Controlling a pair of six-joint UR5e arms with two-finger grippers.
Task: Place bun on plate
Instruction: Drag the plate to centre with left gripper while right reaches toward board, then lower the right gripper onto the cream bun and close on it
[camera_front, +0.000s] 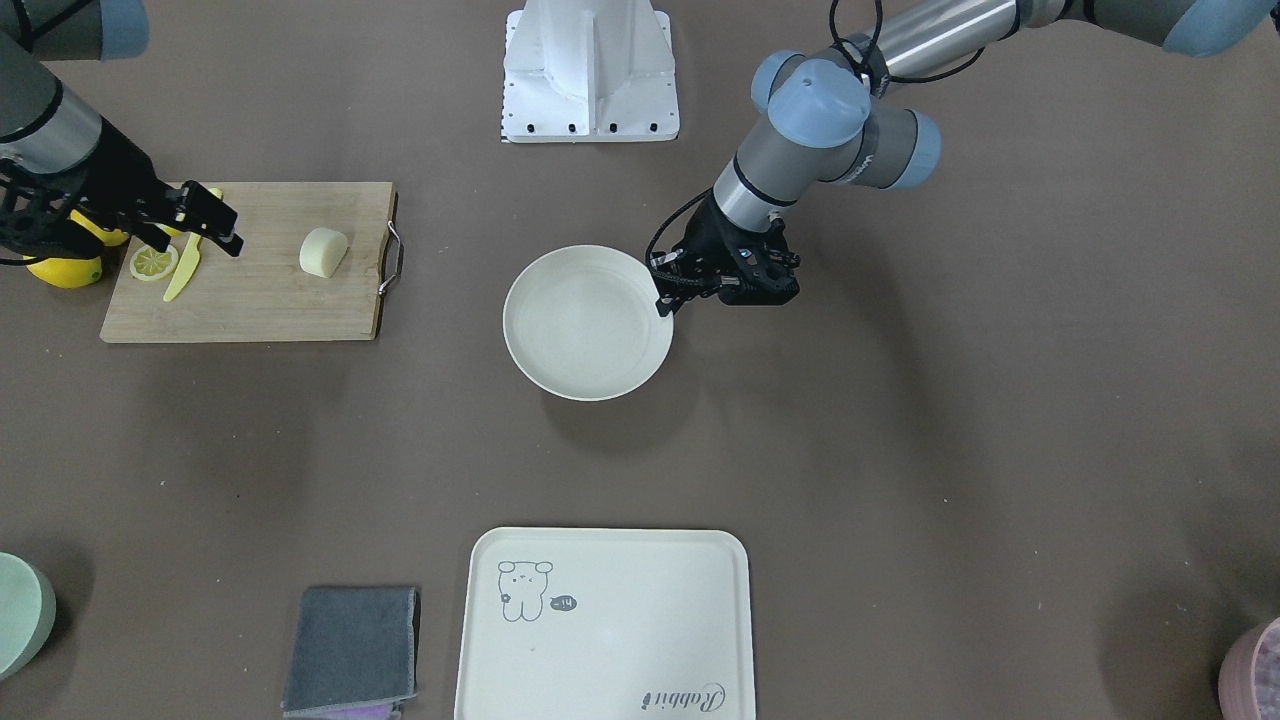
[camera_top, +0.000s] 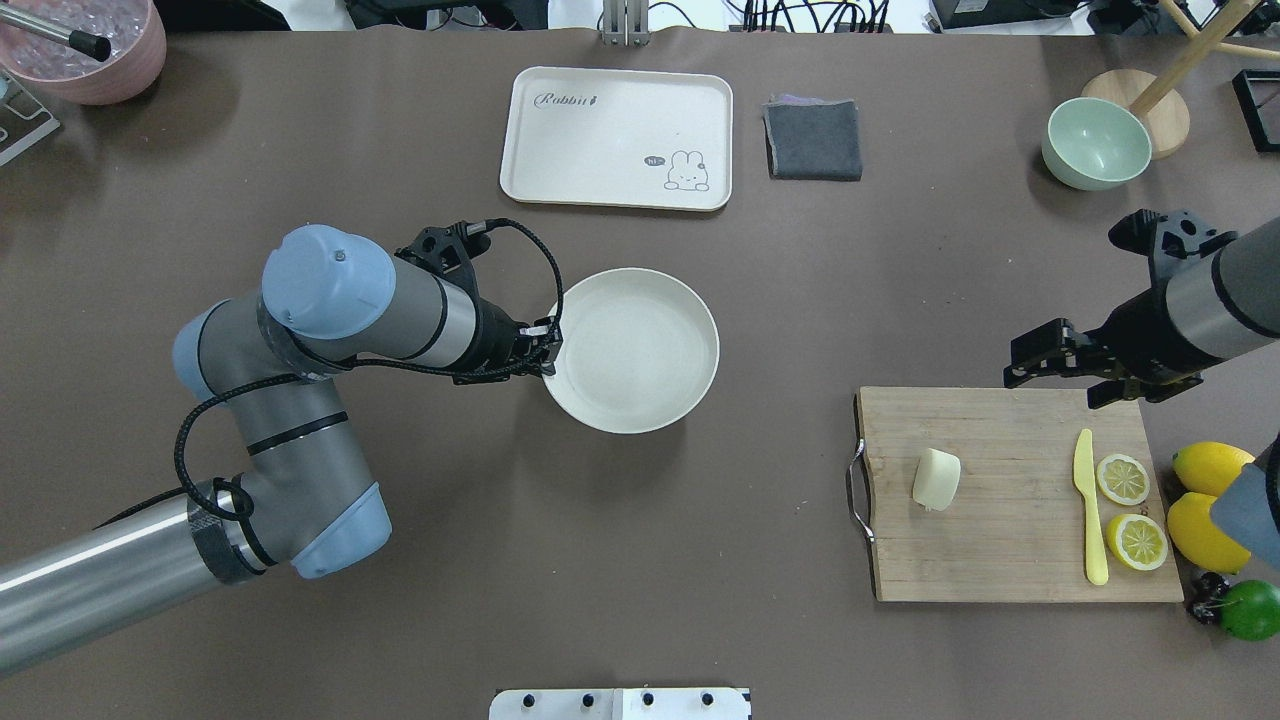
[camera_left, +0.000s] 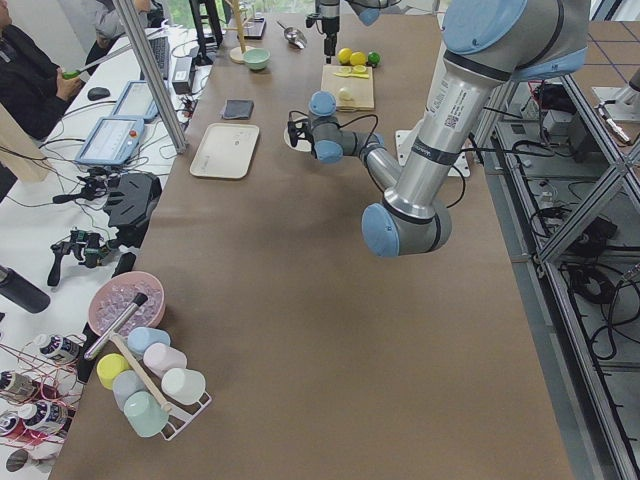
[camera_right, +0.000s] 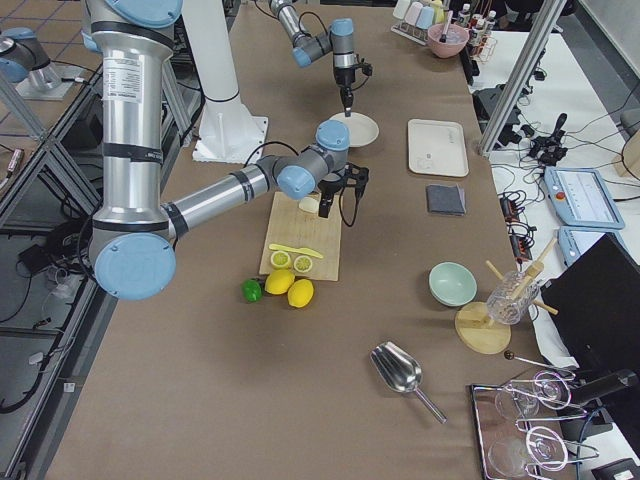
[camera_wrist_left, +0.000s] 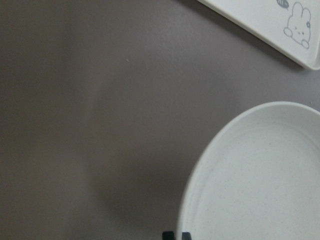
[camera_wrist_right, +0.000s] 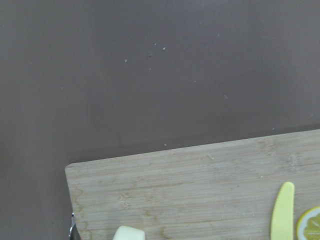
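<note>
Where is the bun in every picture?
Front-facing: bun upper left, on the board.
Overhead: bun right of middle, near the board's handle end.
Exterior left: bun far at the top, tiny.
Exterior right: bun near the middle, at the board's far end.
Left wrist: not in it.
Right wrist: bun at the bottom edge.
Shared landmark: the board under it.

Both arms are silver-grey tubes with pale blue caps on rounded joints. Along the left arm (camera_top: 330, 320) runs a black braided cable (camera_top: 183, 432) to the black left claw (camera_top: 548, 352). The right arm (camera_top: 1220, 300) has a black wrist and black right claw (camera_top: 1032, 356). The white base (camera_front: 590, 70) shows dark screws (camera_front: 572, 128) along its edge.
</note>
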